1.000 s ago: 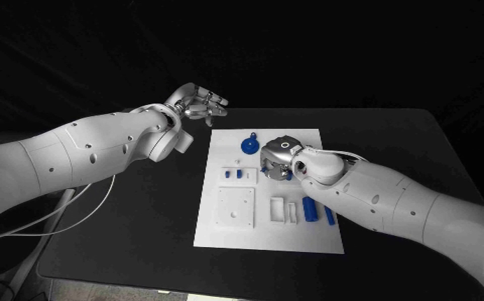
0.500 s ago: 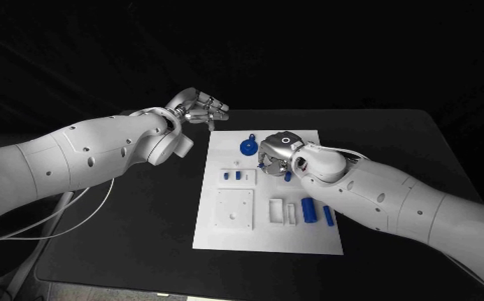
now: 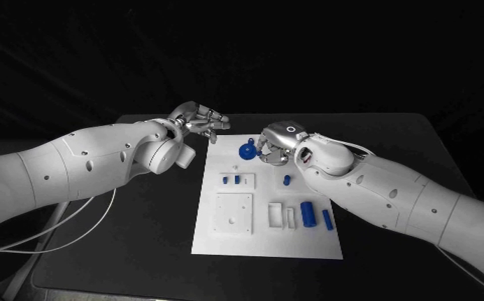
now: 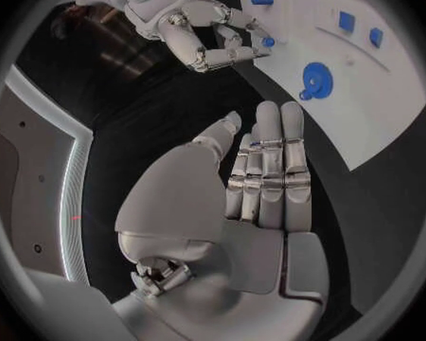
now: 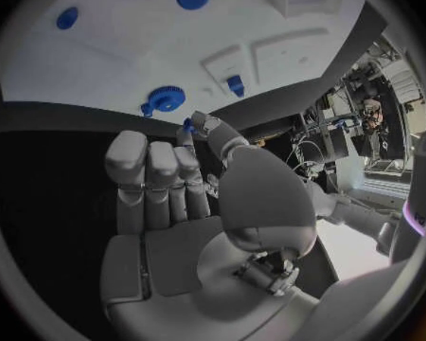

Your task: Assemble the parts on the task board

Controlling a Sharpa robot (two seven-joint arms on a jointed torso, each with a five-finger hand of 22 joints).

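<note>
Task board (image 3: 267, 234): lay flat mid-table, white.
Right hand (image 3: 274, 144): hovered over the board's far end, thumb and a finger pinching a small blue part (image 4: 268, 42).
Left hand (image 3: 201, 119): off the board's far left corner, fingers straight, together, holding nothing.
Blue gear (image 3: 248, 149): on the board, just beside the right hand.

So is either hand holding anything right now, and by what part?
The right hand pinches a small blue part at its fingertips; which part of it cannot be told. The left hand holds nothing.
</note>
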